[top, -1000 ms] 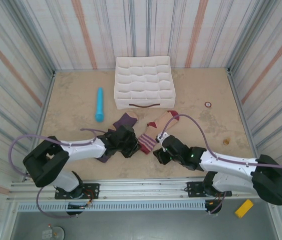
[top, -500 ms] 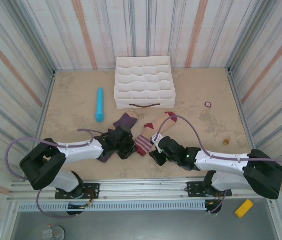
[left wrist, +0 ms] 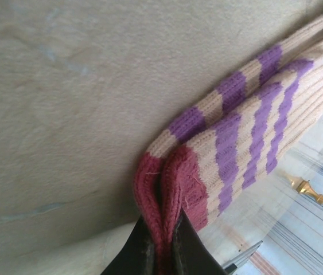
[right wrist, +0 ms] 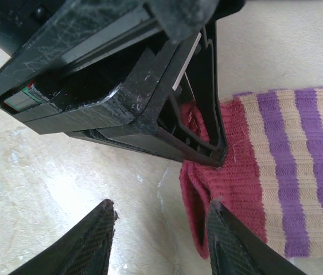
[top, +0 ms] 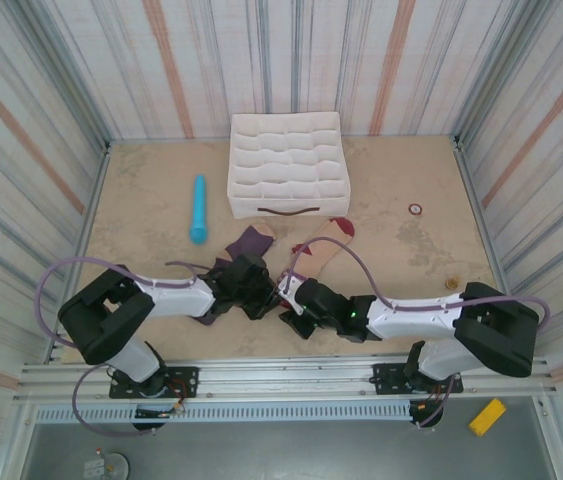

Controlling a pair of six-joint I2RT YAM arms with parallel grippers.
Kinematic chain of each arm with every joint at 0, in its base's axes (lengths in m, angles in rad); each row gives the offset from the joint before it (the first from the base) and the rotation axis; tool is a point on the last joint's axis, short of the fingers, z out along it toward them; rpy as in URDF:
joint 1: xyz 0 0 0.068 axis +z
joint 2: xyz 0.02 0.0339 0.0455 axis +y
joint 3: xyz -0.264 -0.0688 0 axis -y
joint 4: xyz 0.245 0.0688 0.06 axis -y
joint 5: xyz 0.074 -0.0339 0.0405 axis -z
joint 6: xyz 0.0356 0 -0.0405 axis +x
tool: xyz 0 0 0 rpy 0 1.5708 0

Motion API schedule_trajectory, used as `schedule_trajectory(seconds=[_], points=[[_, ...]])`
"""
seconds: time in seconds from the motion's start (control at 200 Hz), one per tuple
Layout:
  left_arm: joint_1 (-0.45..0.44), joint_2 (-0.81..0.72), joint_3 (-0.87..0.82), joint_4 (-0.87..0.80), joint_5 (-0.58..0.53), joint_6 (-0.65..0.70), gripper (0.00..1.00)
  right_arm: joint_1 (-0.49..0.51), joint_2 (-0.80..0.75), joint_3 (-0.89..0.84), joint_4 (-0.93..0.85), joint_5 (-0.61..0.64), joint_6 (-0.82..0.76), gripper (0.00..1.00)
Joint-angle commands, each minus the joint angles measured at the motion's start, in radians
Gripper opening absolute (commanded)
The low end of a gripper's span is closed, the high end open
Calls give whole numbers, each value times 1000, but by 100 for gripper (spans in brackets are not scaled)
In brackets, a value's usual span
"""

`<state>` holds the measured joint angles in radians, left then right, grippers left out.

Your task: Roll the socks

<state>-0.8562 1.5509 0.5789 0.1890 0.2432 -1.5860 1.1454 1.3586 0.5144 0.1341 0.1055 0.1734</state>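
Two pincers meet at one sock (left wrist: 236, 149): the left pincer (left wrist: 162, 238) is clamped tight on its maroon cuff, and the right pincer (right wrist: 161, 212) stands half open beside it, gripping nothing.

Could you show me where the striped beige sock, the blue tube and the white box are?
beige sock (left wrist: 247, 143), left wrist view, on its striped cuff.
blue tube (top: 198, 208), top external view, about the middle of its length.
white box (top: 251, 207), top external view, on its front wall.
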Motion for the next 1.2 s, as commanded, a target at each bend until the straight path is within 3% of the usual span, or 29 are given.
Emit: schedule_trajectory(seconds=[0.0, 0.185, 0.301, 0.521, 0.706, 0.962, 1.077, 1.162, 1.197], points=[[4, 8, -10, 17, 4, -18, 0, 6, 16, 16, 8, 38, -36, 45], [4, 5, -11, 4, 3, -12, 0, 8, 22, -8, 24, 101, -41, 43], [4, 6, 0, -15, 17, 8, 0, 9, 0, -27, 38, 141, -51, 53], [5, 8, -13, -10, 21, 11, 0, -2, -13, -8, 21, 140, -83, 58], [5, 9, -7, -3, 28, 15, 0, -8, 67, -2, 48, 86, -94, 55], [5, 2, 4, -27, 36, 32, 0, -4, 113, -10, 87, 101, -82, 41], [6, -7, 4, -37, 36, 46, 1, -17, 117, -12, 83, 92, -78, 23], [15, -11, 5, -39, 45, 66, 6, -39, 128, -3, 67, 51, -68, 1], [20, -14, 6, -40, 49, 77, 12, -54, 132, 3, 58, 29, -57, 0]])
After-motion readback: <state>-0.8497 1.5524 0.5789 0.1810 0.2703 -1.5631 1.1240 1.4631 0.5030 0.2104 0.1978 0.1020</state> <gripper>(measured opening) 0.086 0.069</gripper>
